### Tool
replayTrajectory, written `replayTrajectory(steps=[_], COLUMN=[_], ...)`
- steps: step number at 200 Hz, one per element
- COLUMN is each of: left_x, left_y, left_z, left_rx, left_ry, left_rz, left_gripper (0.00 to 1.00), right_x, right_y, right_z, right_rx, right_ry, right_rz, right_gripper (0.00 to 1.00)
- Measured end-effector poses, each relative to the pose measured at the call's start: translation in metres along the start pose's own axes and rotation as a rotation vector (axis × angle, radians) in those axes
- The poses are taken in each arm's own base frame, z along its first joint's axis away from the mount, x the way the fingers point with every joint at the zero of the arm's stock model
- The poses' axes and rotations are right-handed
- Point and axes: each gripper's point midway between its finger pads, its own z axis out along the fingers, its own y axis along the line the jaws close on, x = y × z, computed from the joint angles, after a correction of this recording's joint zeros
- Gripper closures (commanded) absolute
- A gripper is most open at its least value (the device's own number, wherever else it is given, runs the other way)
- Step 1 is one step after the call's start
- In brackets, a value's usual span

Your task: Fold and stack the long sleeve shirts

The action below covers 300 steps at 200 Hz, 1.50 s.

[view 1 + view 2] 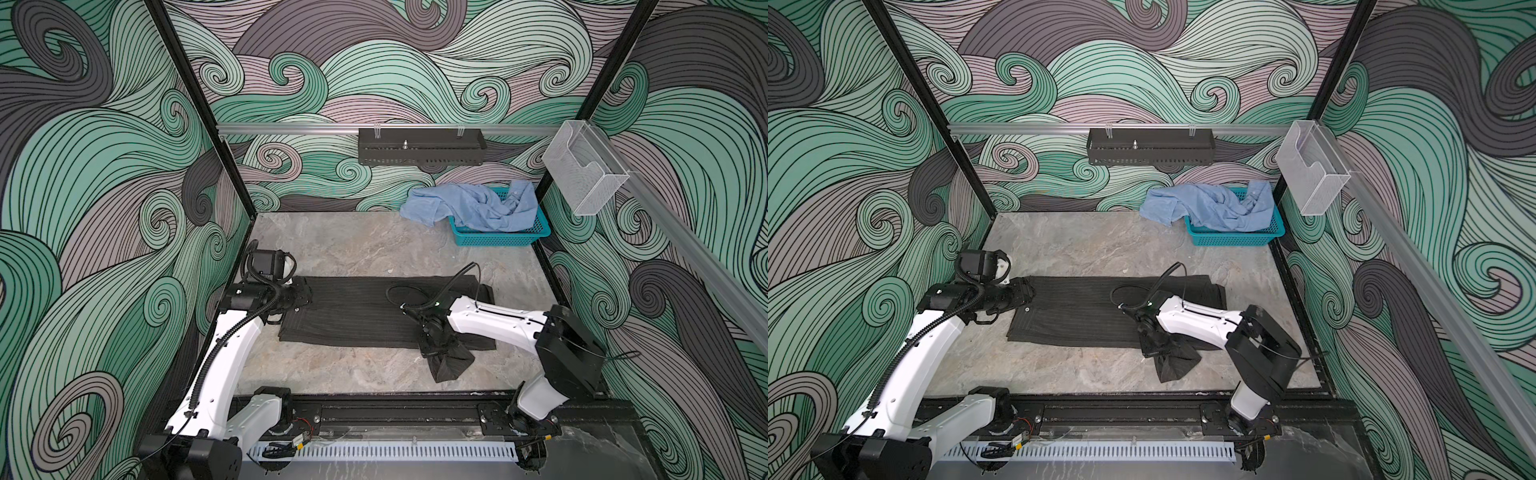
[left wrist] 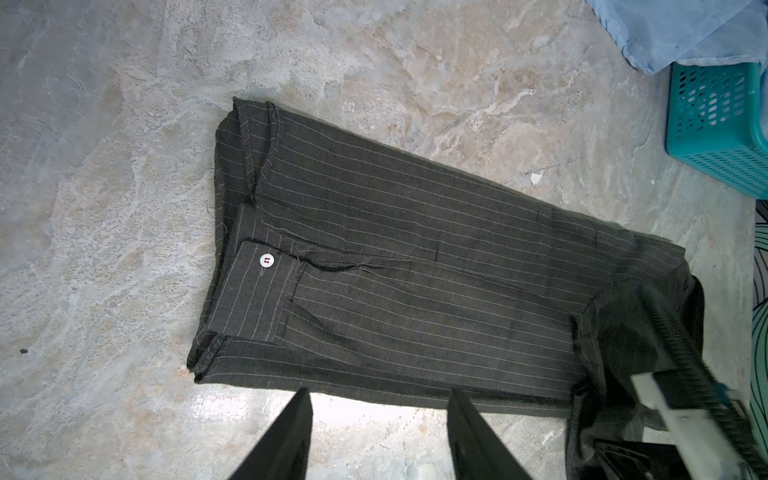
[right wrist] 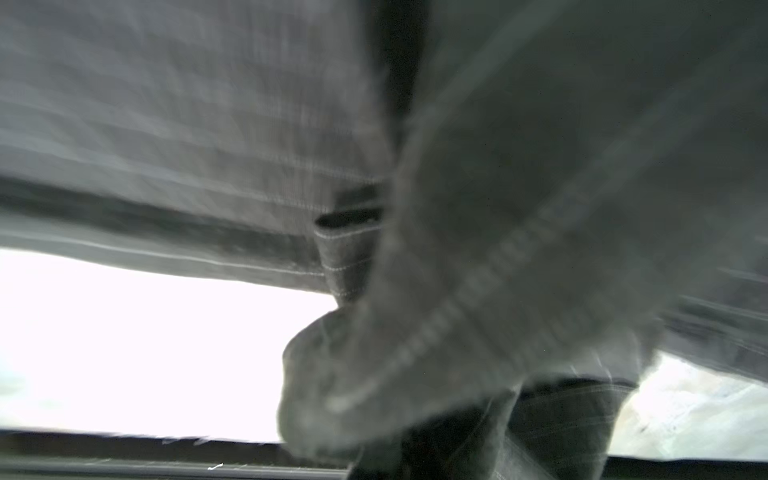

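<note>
Open table between pinstriped shirt and basket, blue shirt spilling over basket's rim

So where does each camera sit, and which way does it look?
Both top views: high above near edge, looking down on table, left arm, right arm, dark shirt, blue shirt.
Left wrist: on left arm, looking past its open fingers at dark shirt.
Right wrist: on right arm, against blurred dark shirt; fingers unseen.
Shared: dark shirt.

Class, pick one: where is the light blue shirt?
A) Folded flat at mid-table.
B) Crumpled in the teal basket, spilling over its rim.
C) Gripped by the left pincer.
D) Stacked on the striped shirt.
B: the light blue shirt lies bunched in the teal basket, one end outside.
</note>
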Motion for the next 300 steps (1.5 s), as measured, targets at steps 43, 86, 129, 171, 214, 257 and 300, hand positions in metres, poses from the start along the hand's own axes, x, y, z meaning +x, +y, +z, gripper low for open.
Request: replayTrajectory(steps=[43, 86, 129, 171, 214, 257, 300], left_x=[0.002, 0.010, 0.011, 0.019, 0.020, 0.019, 0.014], left_y=[-0.003, -0.012, -0.029, -0.036, -0.037, -0.034, -0.026], left_z=[0.007, 0.024, 0.027, 0.035, 0.036, 0.035, 0.023], left_rx=[0.014, 0.036, 0.066, 0.072, 0.069, 0.051, 0.011], left_ry=[0.033, 0.119, 0.153, 0.193, 0.206, 0.194, 0.140], left_rz=[0.019, 0.052, 0.107, 0.131, 0.136, 0.138, 0.146], left_gripper=[0.45, 0.45, 0.45, 0.45, 0.45, 0.45, 0.45], right_x=[-0.028, -0.049, -0.072, -0.060, -0.044, -0.007, 0.004], right_y=[0.006, -0.012, -0.089, -0.133, -0.116, -0.035, -0.007], right_z=[-0.089, -0.094, -0.072, -0.057, -0.114, -0.115, -0.071], right_rx=[-0.417, -0.702, -0.702, -0.460, -0.248, -0.111, 0.081], right_ry=[-0.165, -0.113, -0.155, -0.143, -0.272, -0.258, -0.134], right_rz=[0.081, 0.195, 0.444, 0.526, 0.300, -0.212, -0.634], right_gripper=[1.00, 1.00, 0.93, 0.53, 0.41, 0.39, 0.37])
